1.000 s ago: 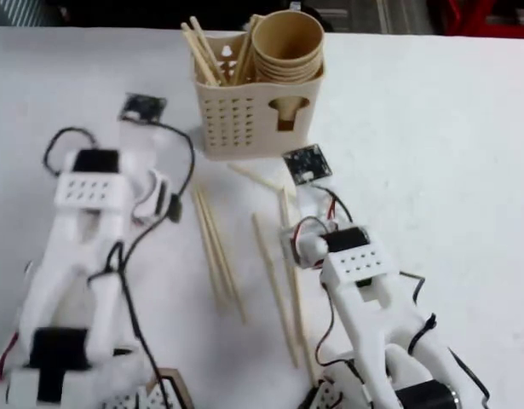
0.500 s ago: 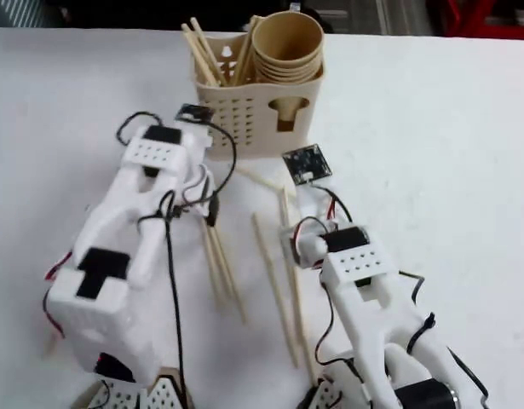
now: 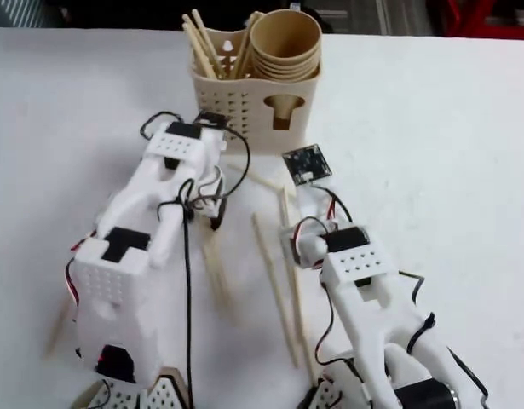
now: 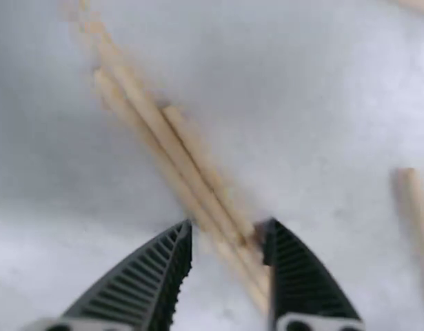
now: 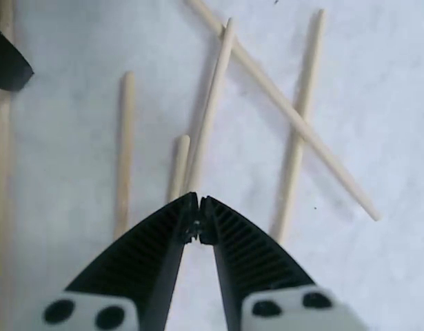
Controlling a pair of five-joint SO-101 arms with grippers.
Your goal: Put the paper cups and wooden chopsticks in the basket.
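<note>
1. We saw the basket [image 3: 255, 115] standing at the far side of the desk [image 3: 432, 128]. A stack of cups [image 3: 285, 43] sat upright in one half of it, and several chopsticks [image 3: 204, 44] leaned in the other half.
2. More wooden sticks lay flat on the desk in front of the basket, between the two arms. A bundle [image 3: 217, 271] lay just beside the left arm [image 3: 155, 213]. A single chopstick [image 3: 274, 290] lay in the middle, and others lay close to the right arm [image 3: 359, 281].
3. One further stick [image 3: 260, 177] lay near the foot of the basket. Another [image 3: 59, 328] lay on the outer side of the left arm, well apart from the rest.
4. The left gripper [image 4: 225, 238] hung low over the bundle with its fingers spread. The bundle ran between them, nearer to one finger than the other, and we could not tell whether either finger touched the wood.
5. The right gripper [image 5: 198, 217] had its fingers pressed together at the tips, with nothing between them. Loose sticks [image 5: 212, 103] lay under its tips and just ahead of it, two of them crossing.
</note>
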